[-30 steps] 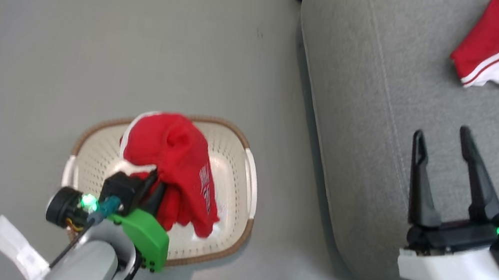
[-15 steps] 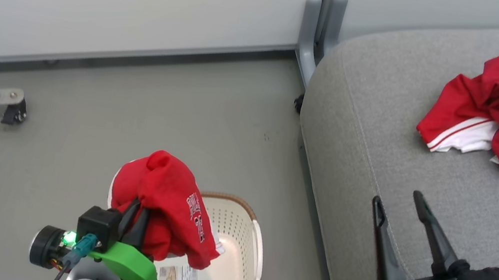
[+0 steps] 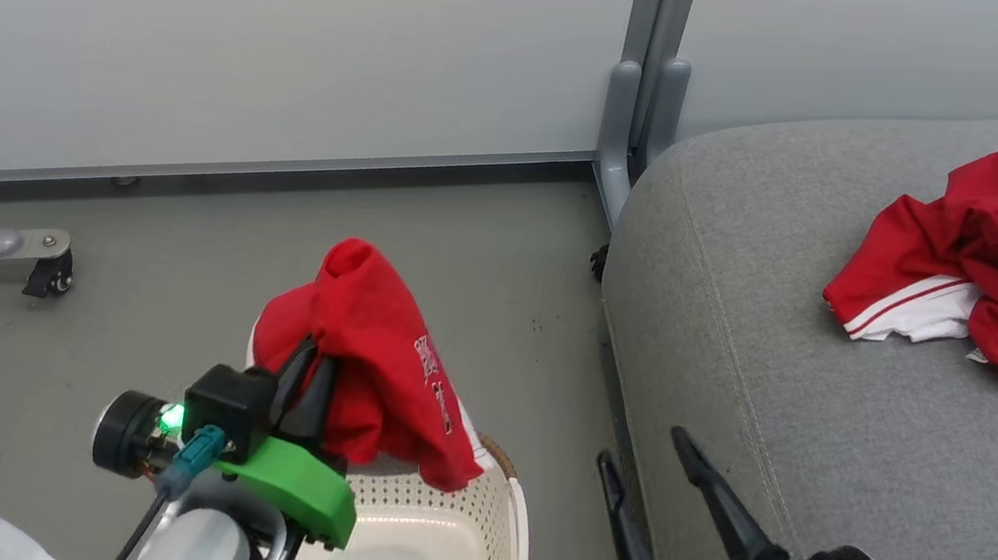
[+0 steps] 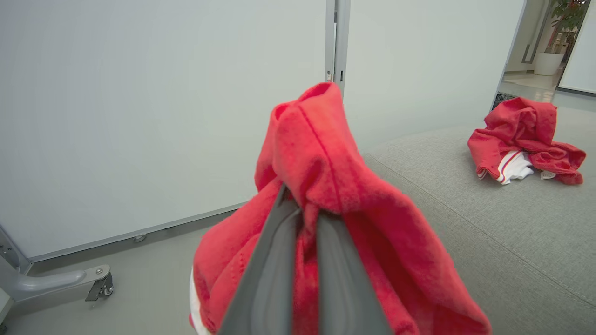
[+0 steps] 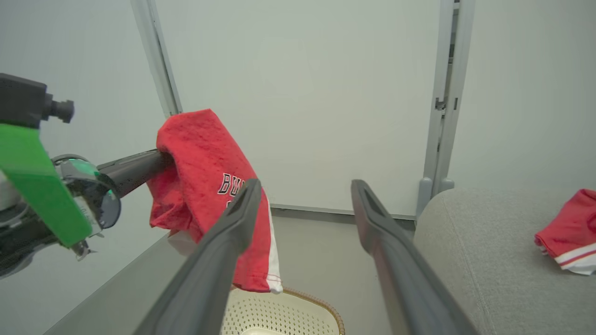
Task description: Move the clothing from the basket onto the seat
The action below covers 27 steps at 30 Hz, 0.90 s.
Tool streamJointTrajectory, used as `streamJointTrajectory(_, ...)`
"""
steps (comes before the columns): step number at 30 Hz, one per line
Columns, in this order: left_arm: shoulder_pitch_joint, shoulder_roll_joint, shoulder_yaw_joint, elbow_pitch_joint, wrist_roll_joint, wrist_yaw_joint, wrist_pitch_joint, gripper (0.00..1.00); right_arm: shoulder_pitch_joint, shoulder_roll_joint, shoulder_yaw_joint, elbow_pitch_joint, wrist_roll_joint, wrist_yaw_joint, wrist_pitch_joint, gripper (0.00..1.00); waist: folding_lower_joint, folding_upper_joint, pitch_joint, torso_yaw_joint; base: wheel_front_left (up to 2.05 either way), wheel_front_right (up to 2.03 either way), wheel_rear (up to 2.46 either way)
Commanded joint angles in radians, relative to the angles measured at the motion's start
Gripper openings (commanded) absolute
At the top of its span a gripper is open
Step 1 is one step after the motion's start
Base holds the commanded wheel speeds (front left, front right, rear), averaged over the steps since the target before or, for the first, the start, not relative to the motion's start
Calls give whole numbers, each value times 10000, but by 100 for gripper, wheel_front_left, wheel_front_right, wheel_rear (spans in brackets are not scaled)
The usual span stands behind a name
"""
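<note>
While the left hand [image 3: 312, 378] clamped the red jersey [image 3: 378, 366] above the basket [image 3: 456, 537], the right hand [image 3: 642, 446] gaped empty beside it; another red garment [image 3: 980, 254] lay on the sofa cushion [image 3: 790, 420].

Centre-left garment [image 3: 382, 372]: red, white edge, dark lettering.
Upper-right garment [image 3: 981, 249]: red, white panel, thin red stripe.
Basket [image 3: 455, 541]: cream-white, perforated, brown woven-look rim.
Seat [image 3: 839, 428]: light grey fabric.
Floor [image 3: 165, 214]: plain grey.
Wrist bracket [image 3: 292, 487]: bright green.
</note>
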Motion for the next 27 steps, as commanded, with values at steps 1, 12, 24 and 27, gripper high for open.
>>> streamJointTrajectory(1,-283,-70,-157,-58,25,-29,-3,0,-181,24,262,151,107,-7,-29,100,1,0,14,-11,0,0,0)
streamJointTrajectory(12,-1528,-135,-1973,-732,-635,22,578,0,-1386,352,1420,1171,229,-7,-28,100,1,0,232,-133,0,0,0)
streamJointTrajectory(24,-2249,-132,-3847,-1366,-1524,340,1197,0,-1774,780,271,2020,-389,-7,-28,100,1,0,355,-191,0,0,0)
streamJointTrajectory(27,-2252,-134,-4095,-1405,-1791,299,1331,0,-1760,837,101,2184,-408,-7,-28,100,1,0,349,-187,0,0,0)
